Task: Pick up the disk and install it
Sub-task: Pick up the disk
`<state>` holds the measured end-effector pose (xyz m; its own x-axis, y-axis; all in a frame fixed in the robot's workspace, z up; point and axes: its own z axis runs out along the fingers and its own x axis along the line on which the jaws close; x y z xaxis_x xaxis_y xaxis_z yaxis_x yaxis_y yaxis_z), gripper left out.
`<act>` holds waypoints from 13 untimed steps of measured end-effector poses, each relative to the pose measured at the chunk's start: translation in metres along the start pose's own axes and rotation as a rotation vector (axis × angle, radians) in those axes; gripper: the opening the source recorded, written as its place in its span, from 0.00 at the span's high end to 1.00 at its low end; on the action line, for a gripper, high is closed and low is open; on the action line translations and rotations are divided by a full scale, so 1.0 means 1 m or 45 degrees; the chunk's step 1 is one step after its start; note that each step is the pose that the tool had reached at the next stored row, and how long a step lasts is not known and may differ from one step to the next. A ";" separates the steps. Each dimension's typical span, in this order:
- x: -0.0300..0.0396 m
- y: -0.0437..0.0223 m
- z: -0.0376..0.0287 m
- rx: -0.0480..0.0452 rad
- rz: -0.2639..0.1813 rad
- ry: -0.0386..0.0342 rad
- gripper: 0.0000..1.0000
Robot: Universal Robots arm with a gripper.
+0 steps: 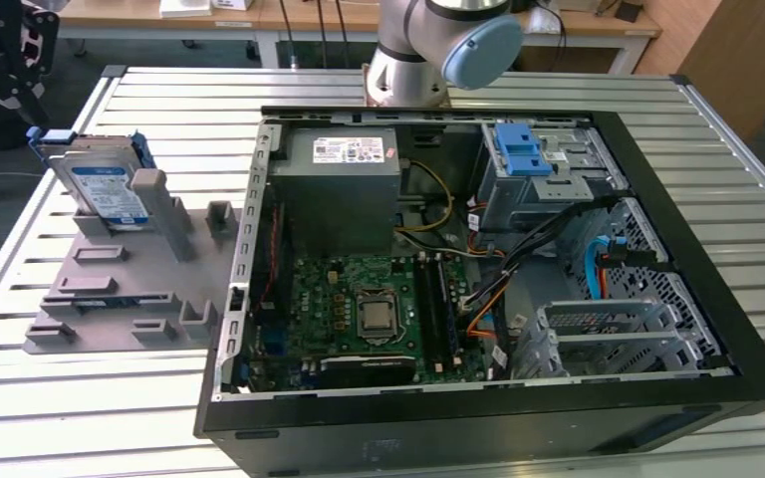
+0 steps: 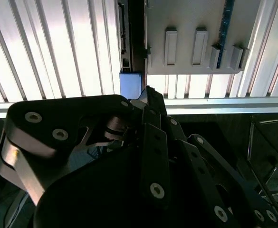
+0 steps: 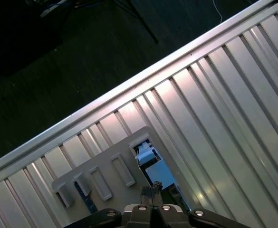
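Fingers (image 3: 145, 192): pressed together with nothing between them, hanging above the rack's end. Judging by that, a pose for approach and not yet a grip.
Disk (image 1: 97, 184): stands on edge in the grey rack (image 1: 117, 289) at the exterior view's left, probably so it can be taken from above.
Rack: its slots keep the disk upright; it sits on the slatted desk (image 1: 37, 398) just beside the case (image 1: 701, 329).
Case: lies open side up, with the drive cage (image 1: 542, 169) exposed for installing.
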<state>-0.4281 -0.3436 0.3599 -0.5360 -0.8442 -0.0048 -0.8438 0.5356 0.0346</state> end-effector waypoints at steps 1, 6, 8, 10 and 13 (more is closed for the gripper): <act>0.0000 -0.0001 0.0000 0.000 0.000 0.0000 0.89; -0.0001 -0.0001 0.0000 0.000 -0.017 0.0007 0.89; -0.0001 -0.0002 0.0000 0.000 -0.046 0.0016 0.89; -0.0001 -0.0002 0.0000 0.000 -0.093 0.0032 0.89; 0.0000 -0.0002 0.0001 -0.001 -0.155 0.0053 0.89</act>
<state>-0.4279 -0.3436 0.3598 -0.4294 -0.9031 -0.0049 -0.9026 0.4290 0.0345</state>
